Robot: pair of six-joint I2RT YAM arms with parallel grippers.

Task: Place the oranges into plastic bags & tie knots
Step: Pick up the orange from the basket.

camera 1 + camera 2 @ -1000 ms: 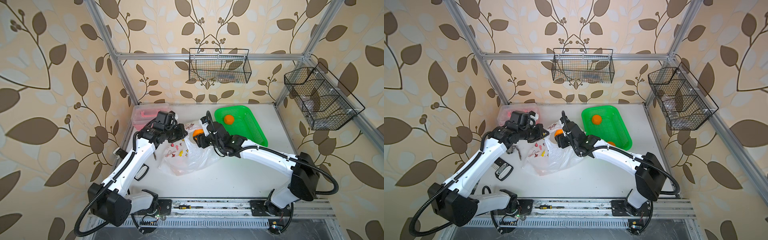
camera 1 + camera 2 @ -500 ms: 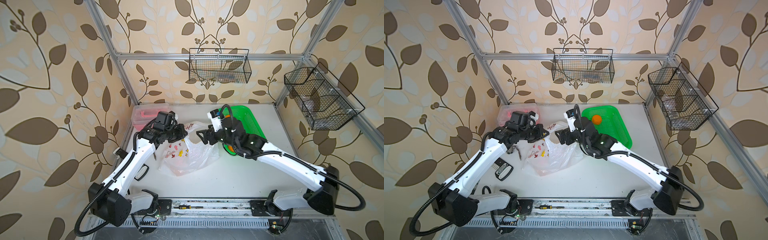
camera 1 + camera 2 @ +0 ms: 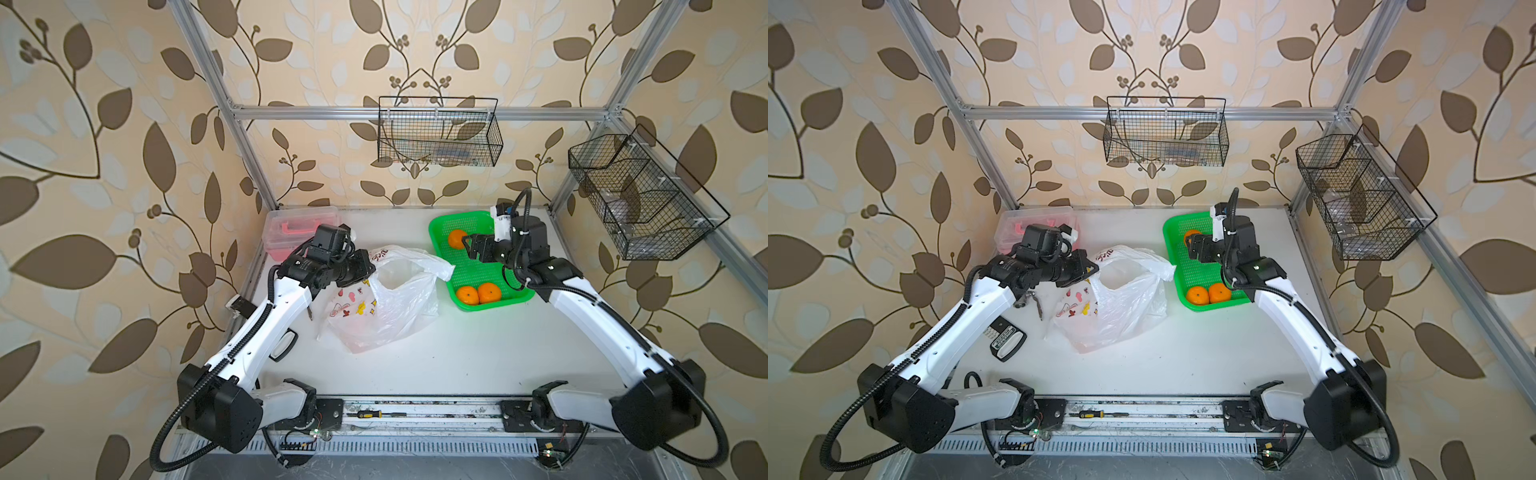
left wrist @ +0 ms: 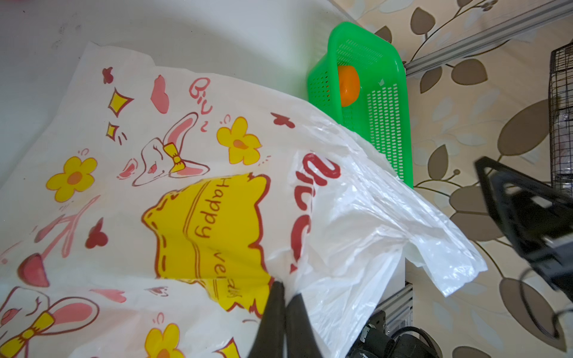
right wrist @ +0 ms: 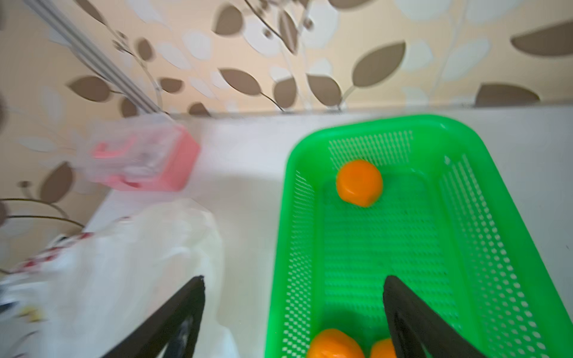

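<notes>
**Scene at the loading stage.** Three small, round, glossy oranges [image 3: 457, 240] lie in the green perforated plastic basket [image 3: 496, 306]. One sits alone near the far end and two touch each other at the near end.

The thin translucent white plastic carrier bag [image 3: 390, 307] is printed on one side with cartoon rabbits, flowers and a yellow patch. It slumps on the white surface [image 3: 457, 357] just beside the basket, with a loose handle loop sticking out towards the basket's rim.

The left end effector [image 4: 283, 288] is clenched on the printed edge of the bag's mouth. This grip apparently holds the mouth raised and gaping towards the basket, so that fruit can be dropped in by the other arm alone.

The right end effector [image 5: 294, 280] hangs released above the basket, its fingers spread wide and empty. It faces the lone orange, which is probably the next pick.

Whether the bag already contains fruit cannot be told through the crumpled film. Its handles are untied.

A pink-and-clear lidded plastic box [image 3: 299, 224] stands at the far left corner of the surface, apart from the bag.
</notes>
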